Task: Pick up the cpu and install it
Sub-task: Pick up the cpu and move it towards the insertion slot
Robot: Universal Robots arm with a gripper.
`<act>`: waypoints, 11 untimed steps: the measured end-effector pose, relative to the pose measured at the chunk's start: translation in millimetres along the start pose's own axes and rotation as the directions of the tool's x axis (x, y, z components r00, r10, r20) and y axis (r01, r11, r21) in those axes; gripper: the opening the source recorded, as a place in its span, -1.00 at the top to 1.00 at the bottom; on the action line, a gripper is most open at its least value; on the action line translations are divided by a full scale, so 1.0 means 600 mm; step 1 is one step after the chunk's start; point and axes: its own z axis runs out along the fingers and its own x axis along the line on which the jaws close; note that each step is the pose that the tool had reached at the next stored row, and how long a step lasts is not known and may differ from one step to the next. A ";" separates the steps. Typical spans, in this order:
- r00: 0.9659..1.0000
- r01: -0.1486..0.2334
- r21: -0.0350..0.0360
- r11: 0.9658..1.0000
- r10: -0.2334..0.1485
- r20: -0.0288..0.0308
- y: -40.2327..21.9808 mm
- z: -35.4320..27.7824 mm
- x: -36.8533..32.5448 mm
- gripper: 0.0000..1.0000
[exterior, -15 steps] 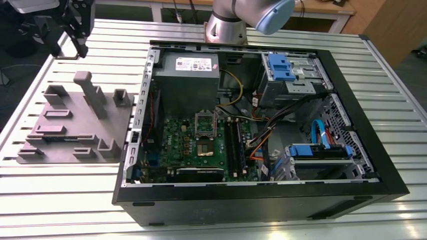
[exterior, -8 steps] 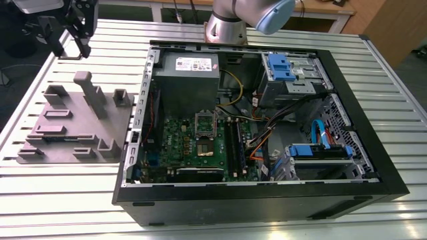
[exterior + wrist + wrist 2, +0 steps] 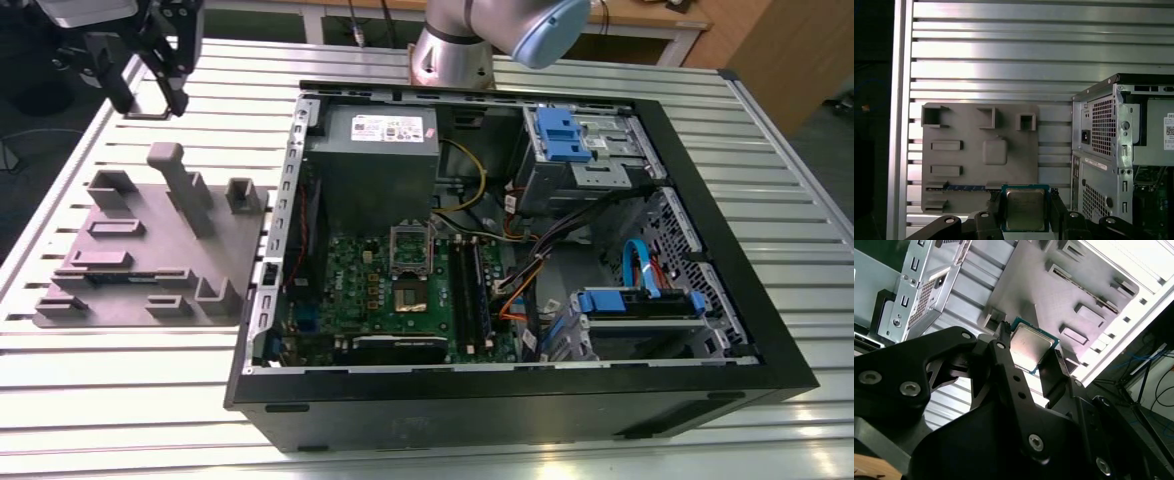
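Firmly, pincer narrow around the cpu, one finger against each of two opposite edges.

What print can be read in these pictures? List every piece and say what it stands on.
White label on the grey box, exterior view: too small to read.
Label inside the computer case, first wrist view: cut off, only "DEL" readable.
Top of the cpu, clamped between the fingers: markings too faint to read.
Green motherboard, exterior view: "DELL".
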 end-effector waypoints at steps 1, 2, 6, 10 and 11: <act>1.000 0.000 0.000 1.000 0.000 0.000 0.000 0.000 -0.001 0.06; 1.000 0.000 0.000 1.000 0.000 0.000 0.000 0.000 -0.002 0.06; 1.000 0.000 0.000 1.000 0.000 0.000 0.000 0.000 -0.006 0.06; 1.000 0.000 0.000 1.000 0.000 0.000 -0.003 0.000 -0.007 0.06; 1.000 0.000 0.000 1.000 0.000 0.000 -0.004 0.000 -0.007 0.06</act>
